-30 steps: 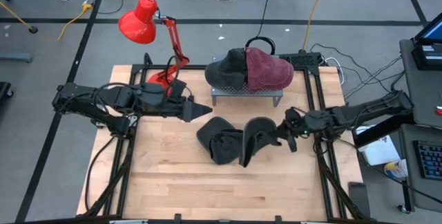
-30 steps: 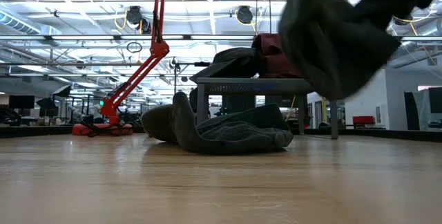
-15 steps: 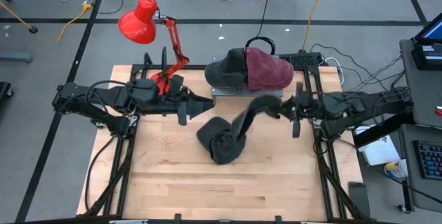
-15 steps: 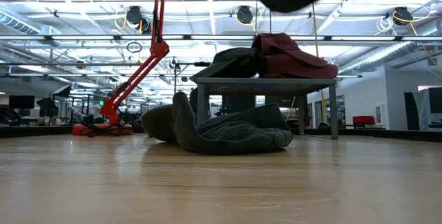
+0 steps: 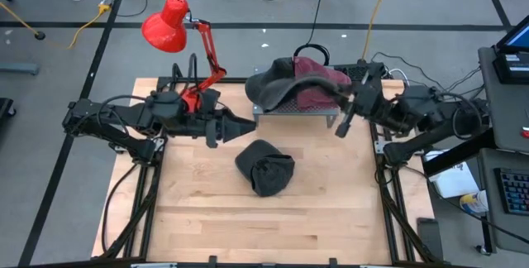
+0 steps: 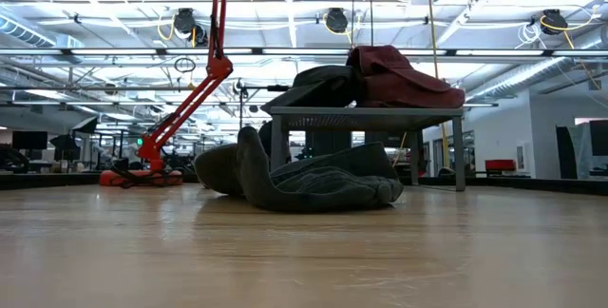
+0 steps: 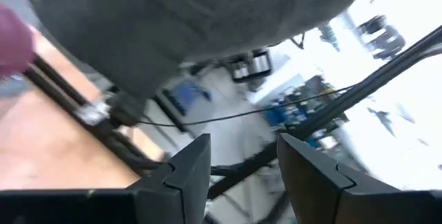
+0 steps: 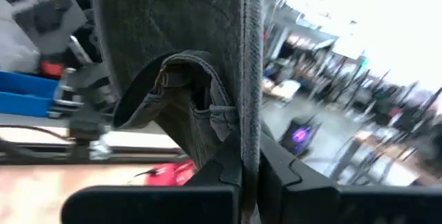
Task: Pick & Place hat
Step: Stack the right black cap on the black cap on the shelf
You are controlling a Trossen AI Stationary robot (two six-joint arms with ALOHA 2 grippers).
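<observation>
- Holding a grey hat by its edge, the right gripper is up over the metal stand at the back of the table; right wrist view shows both fingers pressed together w/ a fold of the cloth nipped between them
- Hat in the grip = soft, light, floppy: it sags and drapes from the pinch point, so it prob. won't keep shape when let go; not fragile, not slippery (woven fabric grips well)
- Best hold looks like the brim/hem, where the stitched edge gives a firmer ridge; a pinch on the crown would likely just bunch up
- Left gripper hovers high, just beside the stand's front-left corner, fingers spread, holding nothing
- Count, hats: 1 carried by right arm; 1 dark red hat on the stand, partly under the carried one; 1 dark hat next to it on the stand (seen in low view; top view can't separate it from the carried one); 1 crumpled grey hat on the table mid-board, well apart from both grippers
- Other: 1 stand, 1 red desk lamp at back left
</observation>
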